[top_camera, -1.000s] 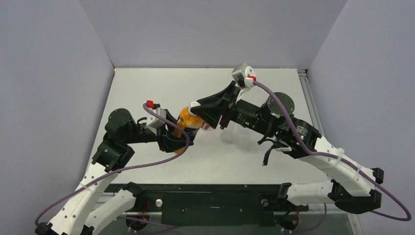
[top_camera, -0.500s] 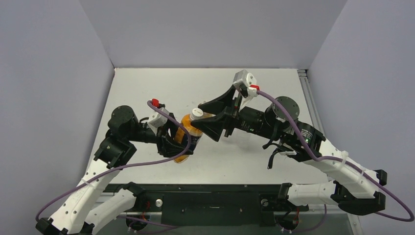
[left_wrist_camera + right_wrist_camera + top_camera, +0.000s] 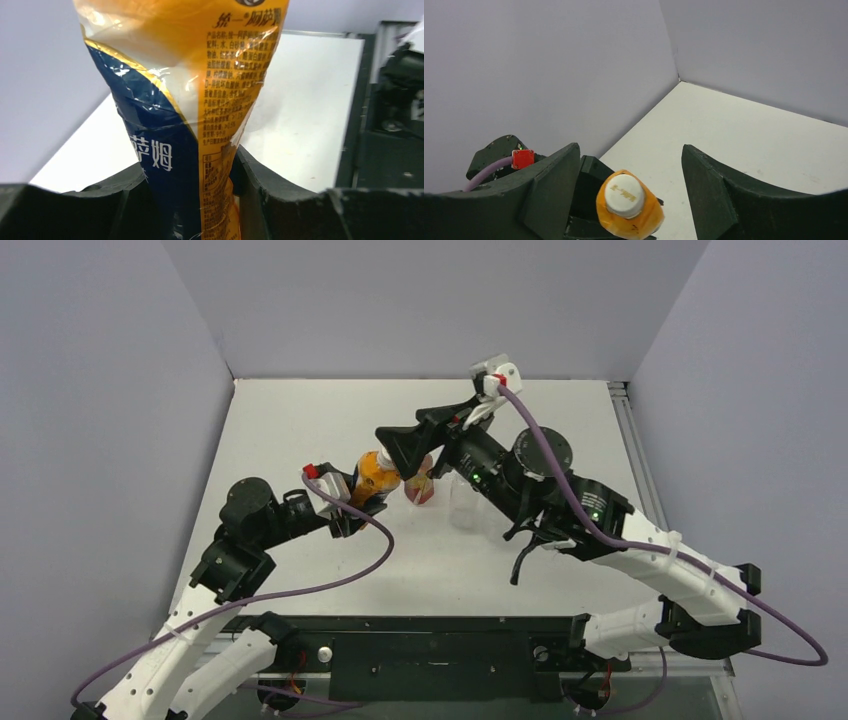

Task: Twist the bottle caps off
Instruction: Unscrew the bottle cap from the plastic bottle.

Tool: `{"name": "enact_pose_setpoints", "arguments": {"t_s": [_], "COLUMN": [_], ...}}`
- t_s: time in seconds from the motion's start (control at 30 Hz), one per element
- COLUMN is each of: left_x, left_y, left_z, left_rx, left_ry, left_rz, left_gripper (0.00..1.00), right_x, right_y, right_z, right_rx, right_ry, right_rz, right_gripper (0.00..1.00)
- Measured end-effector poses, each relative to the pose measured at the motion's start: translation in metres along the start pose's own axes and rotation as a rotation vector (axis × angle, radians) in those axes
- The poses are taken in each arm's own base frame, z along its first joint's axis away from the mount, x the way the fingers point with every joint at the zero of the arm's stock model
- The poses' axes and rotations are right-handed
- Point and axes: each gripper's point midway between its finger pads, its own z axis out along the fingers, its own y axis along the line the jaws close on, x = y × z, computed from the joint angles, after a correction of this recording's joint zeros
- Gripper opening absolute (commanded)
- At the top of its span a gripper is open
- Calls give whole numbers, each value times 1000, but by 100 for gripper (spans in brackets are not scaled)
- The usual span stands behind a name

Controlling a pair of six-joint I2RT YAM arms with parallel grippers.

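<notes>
Tipped the orange bottle point(image 3: 374, 478) up from its lean of half a second ago to nearly upright, and carried it a little farther back over the worktop point(image 3: 300, 420); swung the right gripper point(image 3: 398, 450) farther back to sit above it. Pinching the bottle low on its body with the left gripper point(image 3: 350, 510) — black fingers point(image 3: 272, 190) pressed in from both sides, crinkling the glossy film between them. Holding the base well clear of the worktop.

Wearing a wrap label point(image 3: 235, 75): bright orange with fine dark print down one panel, and beside it a dark blue panel edged in gold, with white characters. Narrowing to a rounded orange shoulder, topped by a small white cap point(image 3: 624, 195) with a faint gold marking on its flat face, seated on the neck.

Holding the right gripper spread wide — one finger to each side of the cap and above it, touching neither cap nor bottle in the right wrist view.

Standing just right of the orange bottle, a reddish-brown bottle point(image 3: 421, 489), partly hidden by the right gripper. A little farther right and nearer, a clear bottle point(image 3: 462, 504), upright and faint against the white surface.
</notes>
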Motion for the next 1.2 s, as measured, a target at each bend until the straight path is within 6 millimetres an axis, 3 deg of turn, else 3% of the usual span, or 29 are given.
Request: {"name": "enact_pose_setpoints", "arguments": {"t_s": [0.17, 0.33, 0.67, 0.97, 1.2], "left_x": [7, 12, 2, 2, 4], "left_y": [23, 36, 41, 41, 41], "left_z": [1, 0, -1, 0, 3], "left_rx": [-119, -182, -214, -215, -205], "left_ry": [30, 50, 18, 14, 22], "left_rz": [52, 49, 61, 51, 39], "left_gripper": [0, 0, 0, 0, 0], "right_x": [26, 47, 39, 38, 40], "right_y": [16, 13, 10, 8, 2], "right_z": [23, 34, 36, 36, 35], "right_rx": [27, 74, 94, 105, 132], "right_ry": [45, 79, 45, 39, 41], "right_rz": [-20, -47, -36, -34, -53], "right_gripper": [70, 63, 35, 26, 25]}}
